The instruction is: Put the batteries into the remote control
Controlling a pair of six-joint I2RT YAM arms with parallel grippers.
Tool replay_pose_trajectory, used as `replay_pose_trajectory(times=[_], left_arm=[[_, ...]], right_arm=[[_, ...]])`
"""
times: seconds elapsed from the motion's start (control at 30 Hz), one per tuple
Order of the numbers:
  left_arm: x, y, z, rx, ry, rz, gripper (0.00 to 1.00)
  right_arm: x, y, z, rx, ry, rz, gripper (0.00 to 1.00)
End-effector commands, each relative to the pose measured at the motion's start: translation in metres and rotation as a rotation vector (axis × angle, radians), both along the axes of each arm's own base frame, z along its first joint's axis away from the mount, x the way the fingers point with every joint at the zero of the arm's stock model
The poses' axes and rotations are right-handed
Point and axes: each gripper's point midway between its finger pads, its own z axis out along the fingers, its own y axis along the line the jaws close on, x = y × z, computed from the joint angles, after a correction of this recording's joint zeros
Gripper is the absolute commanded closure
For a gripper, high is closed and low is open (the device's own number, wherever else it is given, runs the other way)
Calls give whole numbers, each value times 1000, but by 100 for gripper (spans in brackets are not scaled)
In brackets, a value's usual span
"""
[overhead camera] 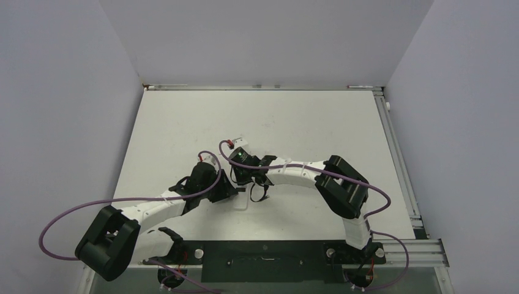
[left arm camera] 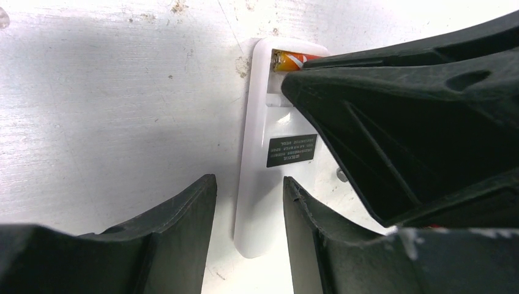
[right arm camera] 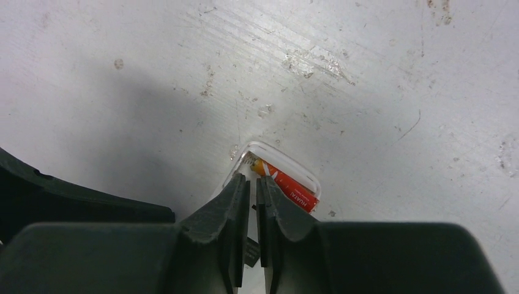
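Right gripper (right arm camera: 253, 177) fingers, nearly together at bottom centre, tip down at the remote control's (left arm camera: 260, 208) open recess, just left of the red battery (right arm camera: 291, 188) lying inside. Left gripper (left arm camera: 248, 180) fingers stand apart, straddling the remote's lower end.

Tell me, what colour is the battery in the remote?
The battery is red and orange with white letters. The right wrist view shows it best.

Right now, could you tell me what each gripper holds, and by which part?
Nothing clearly: the left gripper straddles the end of the remote with a gap; the right gripper, almost shut, looks empty.
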Motion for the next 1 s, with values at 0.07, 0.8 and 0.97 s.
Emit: replay_pose_trajectory(times=[0.07, 0.8, 0.97], left_arm=[[9, 0, 12, -5, -52, 5, 59], [52, 0, 39, -115, -90, 47, 47], [61, -11, 40, -191, -92, 28, 48]], right_arm=[[12, -4, 51, 83, -92, -46, 85], [4, -55, 61, 63, -115, -58, 68], [0, -60, 61, 98, -116, -50, 67]])
